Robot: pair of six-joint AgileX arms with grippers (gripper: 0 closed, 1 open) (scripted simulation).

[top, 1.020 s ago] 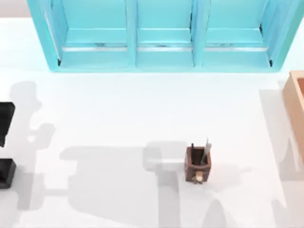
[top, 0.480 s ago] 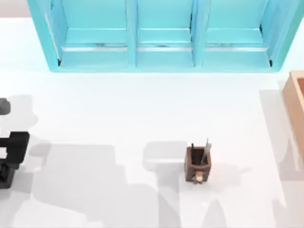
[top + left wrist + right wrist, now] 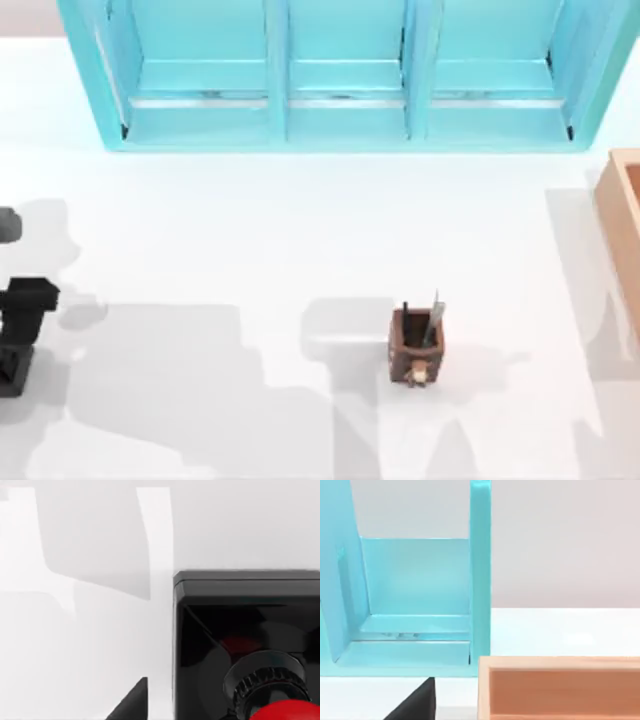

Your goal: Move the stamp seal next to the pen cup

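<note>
Left gripper (image 3: pixel 26 305) at the far left edge of the white table (image 3: pixel 300 230), dark and cut by the frame in the top view. Cannot tell whether it is wide or narrow.

The stamp seal (image 3: pixel 240 615), a black square block base under a glossy red round knob (image 3: pixel 287 712) with a ribbed black collar, sits close below the left gripper in the left wrist view. It stands upright on the table, off to one side of the view rather than centred. The far edge and one side of the base show; the other side and most of the knob are cut off. Contact between gripper and stamp cannot be made out.

The pen cup (image 3: pixel 415 345), a small brown square wooden cup with a dark pen and a grey stick poking up and a tan tag on its front, stands right of centre and toward the near edge, well apart from the left gripper.

Bare table lies between the two, crossed by grey shadows. There is also open room on all sides of the cup.

A light blue shelf unit (image 3: pixel 340 80) with three bays runs along the back. A large tan wooden box (image 3: pixel 622 215) is cut by the right edge.

Right gripper (image 3: pixel 415 705) shows as a dark wedge just beside the box wall (image 3: pixel 560 687) and the shelf's end bay (image 3: pixel 415 590). Its state cannot be told.
</note>
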